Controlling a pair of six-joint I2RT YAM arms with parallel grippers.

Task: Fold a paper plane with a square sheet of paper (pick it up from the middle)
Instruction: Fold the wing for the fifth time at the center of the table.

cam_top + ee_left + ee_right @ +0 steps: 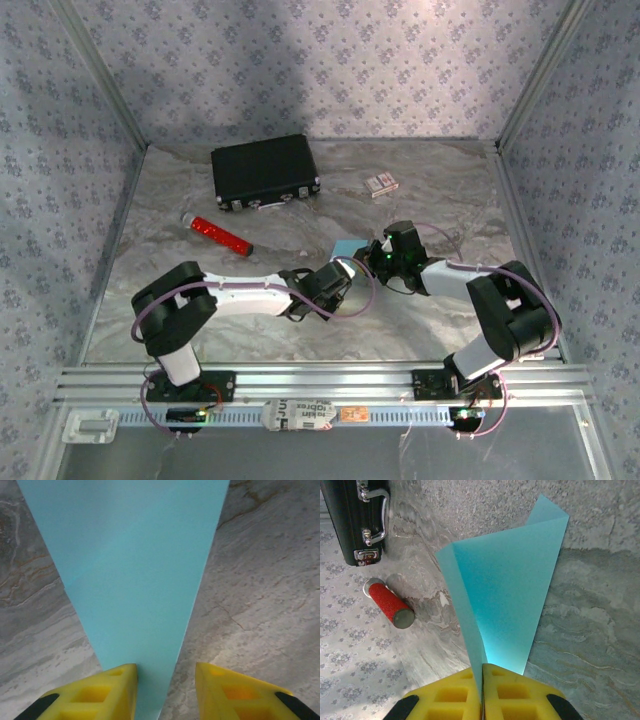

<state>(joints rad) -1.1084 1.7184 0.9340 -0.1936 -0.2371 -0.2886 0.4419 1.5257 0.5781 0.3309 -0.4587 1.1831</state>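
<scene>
Plainly the work is well along. The right tool is clenched on the square sheet of paper, its yellow ribbed fingers pressed together with the thin edge trapped between them. From that pinch the sheet fans out in two layers that meet along a soft bend, and I judge this a later fold, with earlier ones already made. The left tool stands released, its fingers apart. A tapering band of the same matte, light cyan-blue paper runs between them, close beside one finger. A tapering dart outline with folded layers shows, so most of the folding looks done. Beneath lies the grey, veined, stone-look bench. Farther out are a glittery red tube with a dull end cap and a black hard case with metal latches and a handle.
</scene>
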